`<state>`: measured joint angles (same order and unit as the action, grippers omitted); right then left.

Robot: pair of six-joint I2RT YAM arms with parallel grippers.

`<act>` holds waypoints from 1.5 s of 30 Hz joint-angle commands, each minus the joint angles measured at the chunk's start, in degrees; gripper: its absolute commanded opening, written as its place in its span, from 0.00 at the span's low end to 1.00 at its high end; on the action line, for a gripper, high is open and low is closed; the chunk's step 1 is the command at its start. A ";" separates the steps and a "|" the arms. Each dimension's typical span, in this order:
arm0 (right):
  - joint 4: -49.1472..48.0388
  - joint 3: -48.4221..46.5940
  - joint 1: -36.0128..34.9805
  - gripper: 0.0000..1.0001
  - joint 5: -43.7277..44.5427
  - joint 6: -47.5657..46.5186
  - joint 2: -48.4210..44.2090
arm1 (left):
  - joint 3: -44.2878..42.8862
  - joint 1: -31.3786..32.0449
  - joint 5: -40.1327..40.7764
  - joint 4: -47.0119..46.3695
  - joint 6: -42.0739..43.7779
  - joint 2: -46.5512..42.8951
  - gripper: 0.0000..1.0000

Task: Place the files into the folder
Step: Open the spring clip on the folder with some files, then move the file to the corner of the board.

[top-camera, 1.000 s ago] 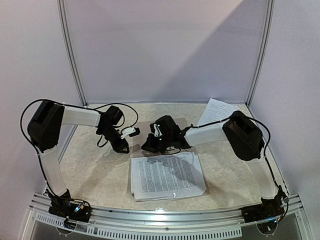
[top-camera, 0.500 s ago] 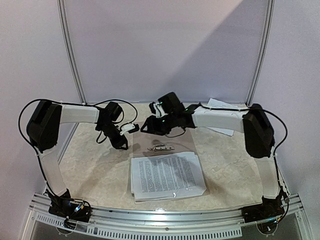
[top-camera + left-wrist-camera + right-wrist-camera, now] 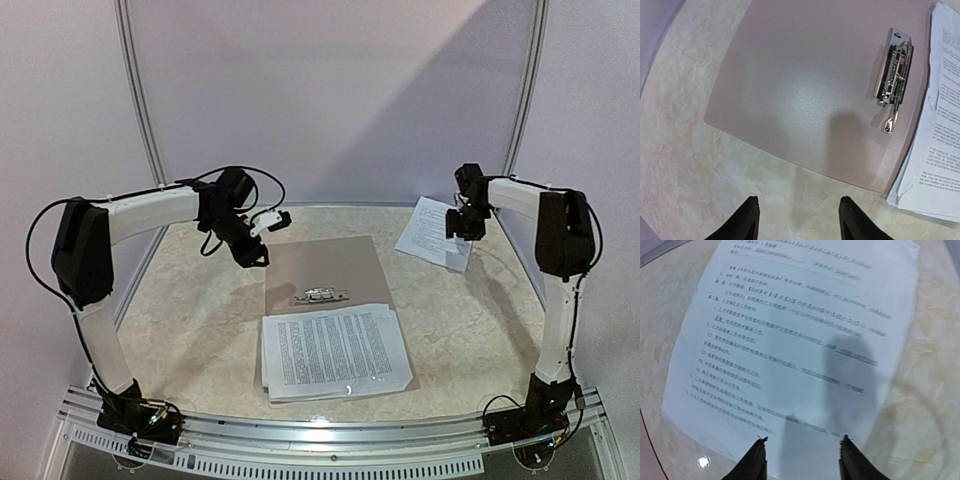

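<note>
Sheet (image 3: 790, 340) lies loose under open, empty right fingers (image 3: 752, 462): lower at its edge, pinch only 1 sheet, drag toward folder (image 3: 805, 90). Left fingers (image 3: 742, 222) open, empty too.

— How many folders are counted?
— One folder (image 3: 320, 262) is counted, and one clip (image 3: 318, 294) is seen on it.
— And how much paper is found?
— One stack (image 3: 335, 352) and one loose sheet (image 3: 430, 232) are counted; the sheets within the stack cannot be told apart.
— What is counted of the machine?
— Two arms are seen, the left arm (image 3: 150, 208) and the right arm (image 3: 562, 232), and two claws, the left claw (image 3: 799, 198) and the right claw (image 3: 804, 440).
— And benches?
— One bench (image 3: 190, 330) is seen.
</note>
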<state>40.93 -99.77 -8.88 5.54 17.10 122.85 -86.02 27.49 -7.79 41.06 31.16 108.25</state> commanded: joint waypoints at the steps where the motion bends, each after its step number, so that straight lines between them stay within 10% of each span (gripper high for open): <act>1: 0.30 -7.92 -2.40 0.42 -0.94 -8.31 10.31 | -1.76 3.08 2.84 4.69 0.45 1.02 0.56; 13: 4.09 0.29 -3.93 0.32 -3.20 -5.67 14.39 | -3.87 6.27 3.46 6.59 0.39 1.98 0.57; 22: -0.17 37.72 -6.52 0.32 -2.68 -0.97 -12.08 | -2.81 8.97 5.00 5.49 2.00 1.06 0.57; 29: 3.49 46.73 -7.87 0.38 -8.20 -0.64 -29.75 | -3.48 15.13 6.58 3.23 5.85 0.63 0.57; 45: -19.78 47.94 22.89 0.30 -17.68 2.58 -31.17 | -35.03 36.30 20.16 -19.86 14.13 26.95 0.59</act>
<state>30.04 -49.45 12.71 -9.37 19.40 88.75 -117.49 60.36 6.81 30.22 41.25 128.46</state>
